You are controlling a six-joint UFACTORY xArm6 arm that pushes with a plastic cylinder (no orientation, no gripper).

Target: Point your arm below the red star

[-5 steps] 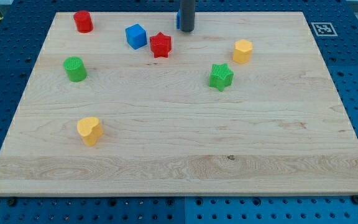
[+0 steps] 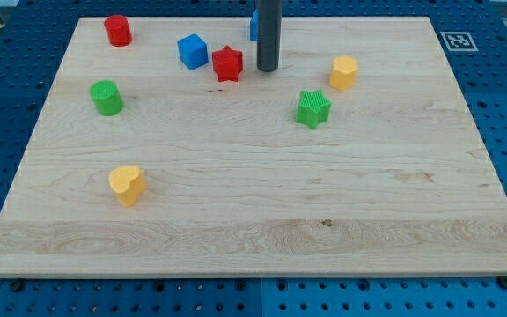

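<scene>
the wooden board [image 2: 253, 211] fills the view, blocks scattered mostly over its far half. my rod ends in my tip [image 2: 268, 70], resting just right of the red star [image 2: 227, 63], apart from it; there is no pincer, only this bare rod. the red star sits far and left of centre, with the blue cube [image 2: 193, 51] just to its left. it looks light, stiff and easily nudged, so nothing is gripped; i judge the tip should go to the bare wood just nearer than it.
</scene>
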